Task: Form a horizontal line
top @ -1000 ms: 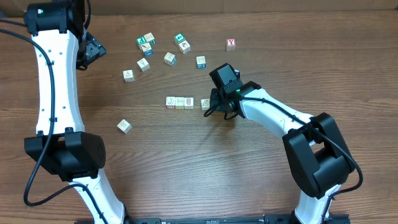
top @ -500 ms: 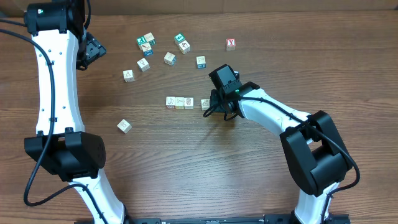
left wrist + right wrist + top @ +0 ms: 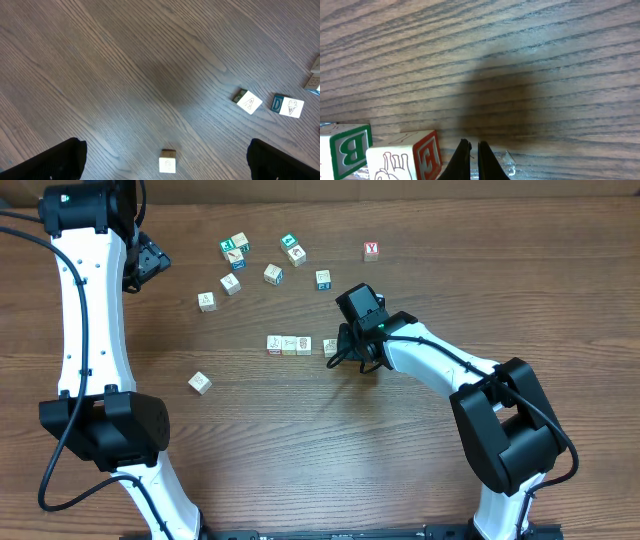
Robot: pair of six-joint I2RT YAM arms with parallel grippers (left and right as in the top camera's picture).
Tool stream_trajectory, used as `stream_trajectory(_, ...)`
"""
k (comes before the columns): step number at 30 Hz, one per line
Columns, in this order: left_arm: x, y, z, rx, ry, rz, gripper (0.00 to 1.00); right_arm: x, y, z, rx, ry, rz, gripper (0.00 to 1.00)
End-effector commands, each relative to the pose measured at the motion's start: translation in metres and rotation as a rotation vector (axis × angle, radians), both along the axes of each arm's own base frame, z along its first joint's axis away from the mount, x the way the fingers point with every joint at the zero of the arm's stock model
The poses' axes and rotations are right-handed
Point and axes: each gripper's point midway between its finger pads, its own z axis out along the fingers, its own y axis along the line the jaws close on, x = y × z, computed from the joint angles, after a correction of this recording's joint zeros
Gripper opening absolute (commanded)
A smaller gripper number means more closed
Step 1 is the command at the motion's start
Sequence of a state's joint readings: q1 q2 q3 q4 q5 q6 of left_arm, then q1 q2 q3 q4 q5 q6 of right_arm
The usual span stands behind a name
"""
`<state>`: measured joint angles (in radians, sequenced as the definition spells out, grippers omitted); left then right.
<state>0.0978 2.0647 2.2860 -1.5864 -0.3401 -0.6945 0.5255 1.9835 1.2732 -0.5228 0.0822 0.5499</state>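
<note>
With my right gripper (image 3: 471,160) pinched shut on nothing just beside the stray cube (image 3: 330,347), an off-centre nudge toward the left edge could twist it and skew the row (image 3: 288,344).

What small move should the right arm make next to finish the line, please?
Probably nudge the right gripper toward the three-cube row, pushing the lone cube beside it against the row. A gap separates them, and the fingers look shut beside that cube.
</note>
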Motion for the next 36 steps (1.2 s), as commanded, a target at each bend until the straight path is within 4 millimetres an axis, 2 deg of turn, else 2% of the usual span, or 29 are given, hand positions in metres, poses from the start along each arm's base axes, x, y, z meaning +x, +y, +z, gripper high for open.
stream_trajectory(1,0.001,-0.003,0.007,0.005,-0.012,-0.027,1.00,-0.002,0.000,-0.011,0.003,0.022,-0.031,0.04)
stream_trajectory(9,0.001,-0.003,0.007,0.005,-0.012,-0.027,1.00,-0.010,0.011,-0.012,0.069,0.067,-0.028,0.04)
stream_trajectory(23,0.001,-0.003,0.007,0.005,-0.012,-0.027,1.00,-0.007,0.027,-0.008,0.100,0.034,-0.016,0.04)
stream_trajectory(32,0.001,-0.003,0.007,0.005,-0.012,-0.027,1.00,-0.008,0.026,-0.008,0.097,0.034,-0.016,0.04)
stream_trajectory(36,0.001,-0.003,0.007,0.005,-0.012,-0.027,1.00,-0.006,0.019,-0.009,0.057,0.021,-0.034,0.04)
